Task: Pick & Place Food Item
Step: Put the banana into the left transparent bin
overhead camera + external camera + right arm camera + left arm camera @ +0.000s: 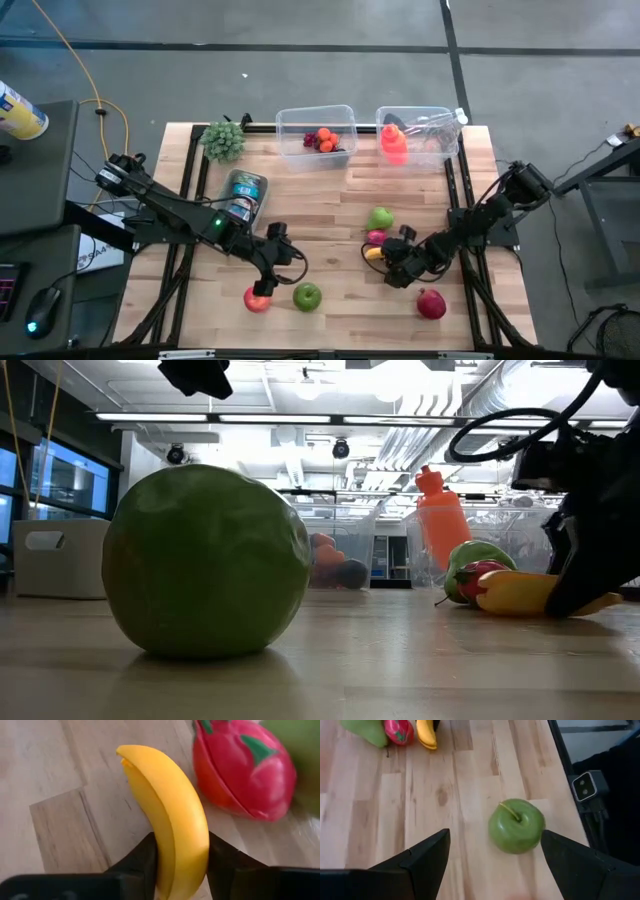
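A yellow banana (pixel 175 805) sits between the fingers of my right gripper (pixel 182 851), which is shut on it at the table's right middle (pixel 392 262). Beside the banana lie a pink dragon fruit (pixel 376 237) and a green pear (pixel 381 218). My left gripper (pixel 495 865) is open and hovers near the front of the table (pixel 268 272). A green apple (pixel 516 826) rests on the wood just ahead of its fingers, untouched. A red apple (pixel 257 299) lies beside the green apple (pixel 307 295). My right gripper pinches the banana about its middle (pixel 186 857) between the two fingers, which lie across its length. It comes from the table's right, slanting down. The banana's free end (pixel 125 755) points away from the gripper, low over the wood; I cannot tell whether it is lifted clear.
Two clear tubs stand at the far edge: one (pixel 316 135) holds small red and orange fruit, the other (pixel 418 135) an orange bottle. A green leafy bunch (pixel 224 140), a can (pixel 243 193) and a dark red fruit (pixel 431 303) also lie on the table.
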Controlling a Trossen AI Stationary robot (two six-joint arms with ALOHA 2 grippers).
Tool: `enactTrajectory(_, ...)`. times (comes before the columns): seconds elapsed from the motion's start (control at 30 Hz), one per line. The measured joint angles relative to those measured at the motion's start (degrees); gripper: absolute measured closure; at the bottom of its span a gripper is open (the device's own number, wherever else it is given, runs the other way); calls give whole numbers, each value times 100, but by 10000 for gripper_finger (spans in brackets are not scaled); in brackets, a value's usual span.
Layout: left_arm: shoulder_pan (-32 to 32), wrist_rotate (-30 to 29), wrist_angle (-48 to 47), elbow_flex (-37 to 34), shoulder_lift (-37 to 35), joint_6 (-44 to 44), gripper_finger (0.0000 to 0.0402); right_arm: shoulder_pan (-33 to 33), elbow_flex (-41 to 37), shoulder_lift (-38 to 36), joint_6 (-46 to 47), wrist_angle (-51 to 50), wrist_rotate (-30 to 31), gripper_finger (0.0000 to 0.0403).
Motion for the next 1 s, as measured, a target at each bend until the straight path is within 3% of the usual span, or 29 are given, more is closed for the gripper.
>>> enactTrajectory(0.2, 104, -38, -1, 0, 0, 203, 98, 60, 235, 13, -37, -132, -235, 300)
enactTrajectory(0.37, 164, -38, 2, 0, 0, 200, 98, 267, 1010, -9, -394, -428, -320, 300)
enactTrajectory(0.53, 162, -34, 0, 0, 0, 195, 98, 210, 1925, -7, -1430, -859, 58, 300)
enactTrajectory(0.67, 150, 83, -144, 0, -212, -3, 98, -13, 2532, -15, -3119, -898, 1276, 300)
enactTrajectory(0.77, 35, 21, -166, 3, -626, 155, 98, -485, 2942, -16, -4282, -825, 1619, 300)
enactTrajectory(1.0, -207, -600, -212, 7, -1316, 289, 98, -2429, 3651, -20, -5561, -659, 947, 300)
